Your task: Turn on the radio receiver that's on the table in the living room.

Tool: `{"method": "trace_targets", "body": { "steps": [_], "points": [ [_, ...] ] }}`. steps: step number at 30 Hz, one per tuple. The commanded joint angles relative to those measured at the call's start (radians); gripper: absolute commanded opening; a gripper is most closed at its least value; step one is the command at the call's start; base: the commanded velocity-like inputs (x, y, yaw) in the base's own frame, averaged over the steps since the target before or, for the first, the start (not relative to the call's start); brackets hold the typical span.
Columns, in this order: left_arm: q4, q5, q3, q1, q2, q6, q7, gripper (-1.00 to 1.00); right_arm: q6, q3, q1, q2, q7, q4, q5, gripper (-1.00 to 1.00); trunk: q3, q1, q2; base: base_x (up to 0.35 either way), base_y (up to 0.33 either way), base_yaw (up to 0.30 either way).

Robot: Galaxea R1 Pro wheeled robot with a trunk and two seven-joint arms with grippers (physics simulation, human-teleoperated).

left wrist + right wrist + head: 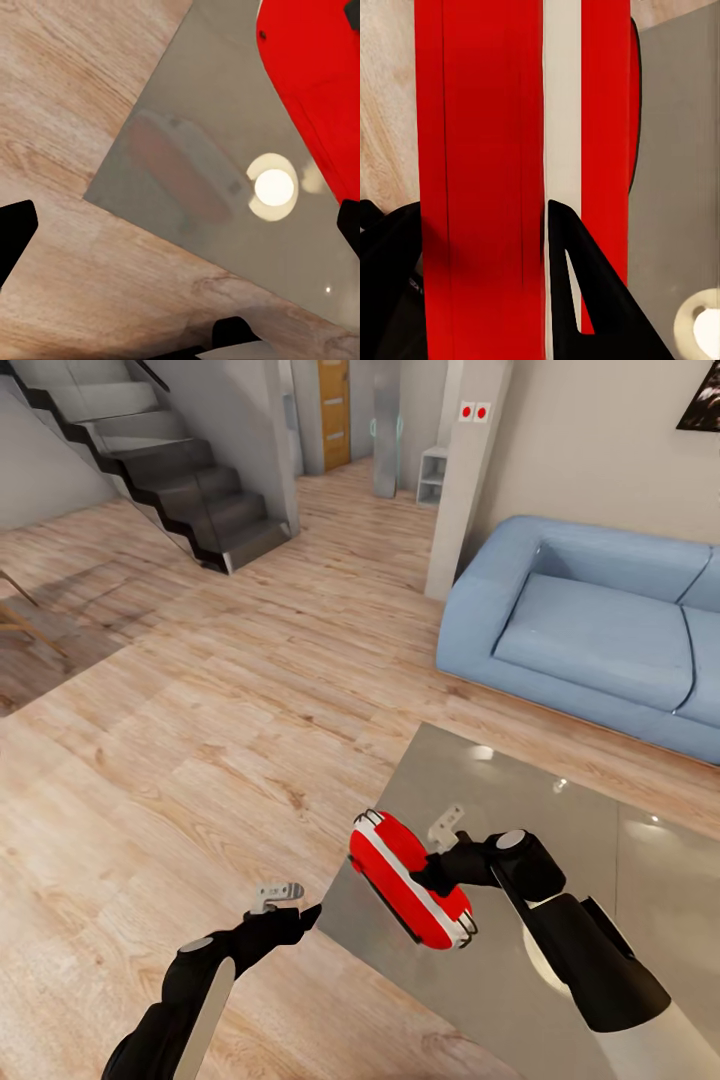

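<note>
The radio receiver is a red oval case with a white band, tilted over the near-left corner of the glossy grey-beige table. My right gripper is shut on the radio, and one black finger lies across the white band. My left gripper hangs open over the floor just off the table's corner, apart from the radio. In the left wrist view the radio sits above the table top, which mirrors it and a ceiling lamp.
A pale-blue sofa stands behind the table along the beige wall. A pillar rises left of it. Dark stairs climb at the far left, and light wood plank floor spreads between.
</note>
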Motion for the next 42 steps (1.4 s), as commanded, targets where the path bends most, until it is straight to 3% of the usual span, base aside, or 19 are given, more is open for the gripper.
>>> {"method": "trace_targets", "body": {
  "steps": [1,30,42],
  "points": [
    [0.0,0.0,0.0,0.0,0.0,0.0,0.0,1.0,0.002,0.0,0.0,0.0,0.0,0.0,-0.006,-1.0,0.002,0.0,0.0,0.0,0.0,0.058],
    [0.0,0.001,0.0,0.0,0.002,-0.002,-0.002,1.0,-0.01,-0.004,0.0,0.0,-0.004,0.0,-0.006,-1.0,0.048,0.0,0.0,0.0,0.0,0.089],
    [0.0,0.001,0.0,0.0,0.002,-0.002,-0.003,1.0,-0.004,-0.005,0.0,0.001,-0.008,0.0,-0.006,-1.0,0.053,0.0,0.0,0.0,0.0,0.0]
  ]
}}
